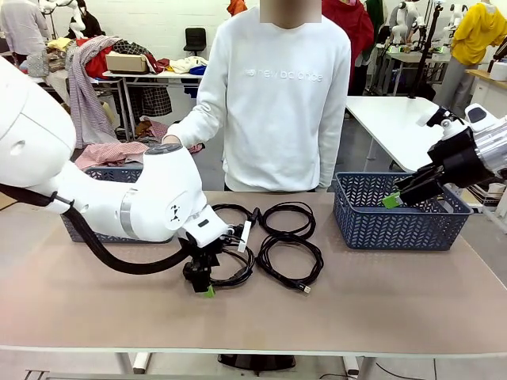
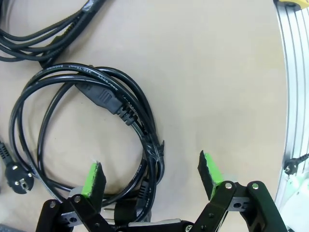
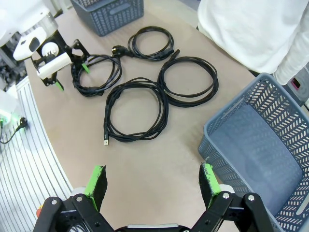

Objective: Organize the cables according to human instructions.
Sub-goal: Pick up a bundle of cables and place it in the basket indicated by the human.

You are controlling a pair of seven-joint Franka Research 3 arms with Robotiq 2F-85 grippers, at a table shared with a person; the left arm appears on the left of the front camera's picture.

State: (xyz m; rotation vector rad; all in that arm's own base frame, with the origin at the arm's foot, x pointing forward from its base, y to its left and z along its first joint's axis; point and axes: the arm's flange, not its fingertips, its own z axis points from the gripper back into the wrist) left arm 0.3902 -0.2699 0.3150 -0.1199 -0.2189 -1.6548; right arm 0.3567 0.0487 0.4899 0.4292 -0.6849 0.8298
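Right, my left gripper [image 1: 207,289] sits low on the table [image 1: 396,301] over the near-left coil [image 2: 145,137], claw spread wide and pinching nothing. The four cables [image 3: 163,99] lie between the two baskets, none sorted yet. The coil's bundled strands run between the pads, closer to one side.

If I close like this, I judge I may catch only part of the bundle. The loose loops would then sag and spill open on the lift. A round plug [image 2: 19,180] lies just beside this coil, and a trailing loop could hook it and drag its neighbour.

My right gripper [image 3: 152,186] hangs spread and empty by the right basket [image 3: 270,159]. I can't tell which basket the person wants.
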